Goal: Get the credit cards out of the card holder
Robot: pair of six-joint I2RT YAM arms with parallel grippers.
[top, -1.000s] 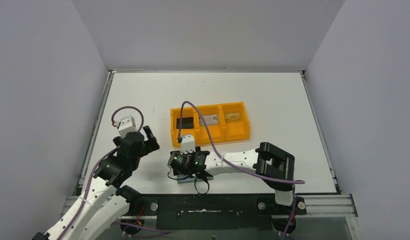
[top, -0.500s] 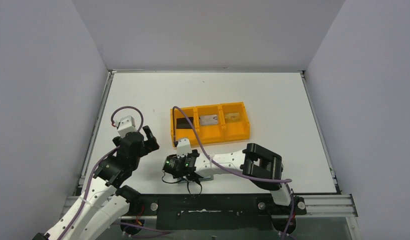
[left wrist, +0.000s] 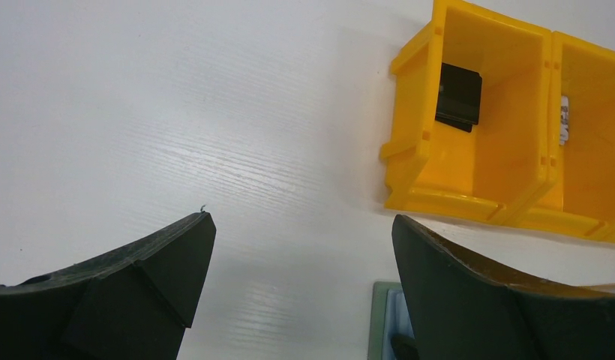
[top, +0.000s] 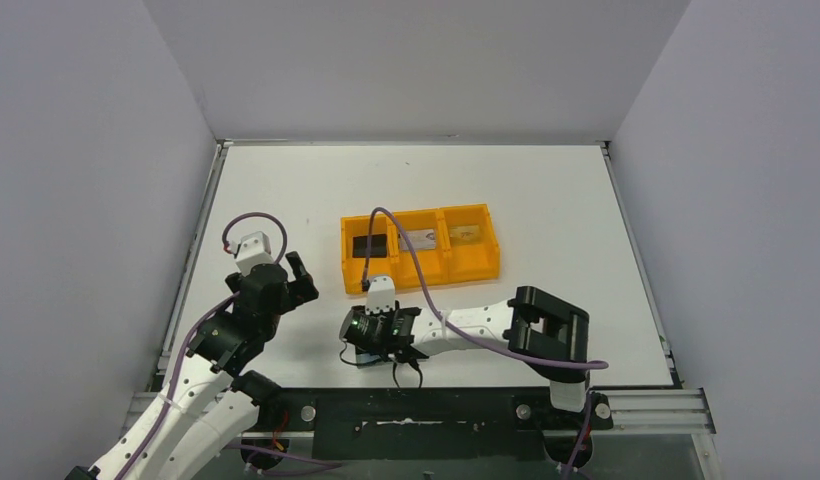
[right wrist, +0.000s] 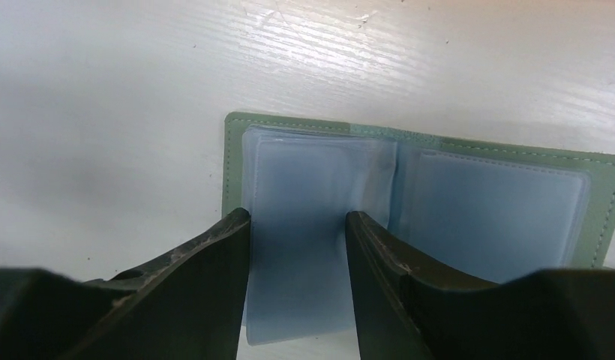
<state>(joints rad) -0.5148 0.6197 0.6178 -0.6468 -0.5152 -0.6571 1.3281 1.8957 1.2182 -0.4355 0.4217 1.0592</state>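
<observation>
The card holder [right wrist: 484,202] lies open and flat on the white table, green border around pale blue pockets. My right gripper [right wrist: 297,214] is low over its left half, jaws partly apart, with a pale blue pocket leaf in the gap. In the top view that gripper [top: 371,345] covers most of the holder. A black card [top: 364,245], a silvery grey card [top: 418,240] and a tan card [top: 468,234] each lie in one compartment of the orange tray [top: 476,268]. My left gripper [top: 302,278] hangs open to the holder's left, holding nothing.
In the left wrist view the tray's near wall [left wrist: 409,150] and the black card [left wrist: 458,96] show, with a corner of the holder [left wrist: 381,315] by the right finger. The holder lies close to the table's near edge.
My right gripper shifted a little left, then back right over the holder, and its jaws have narrowed. The left arm has not moved.
</observation>
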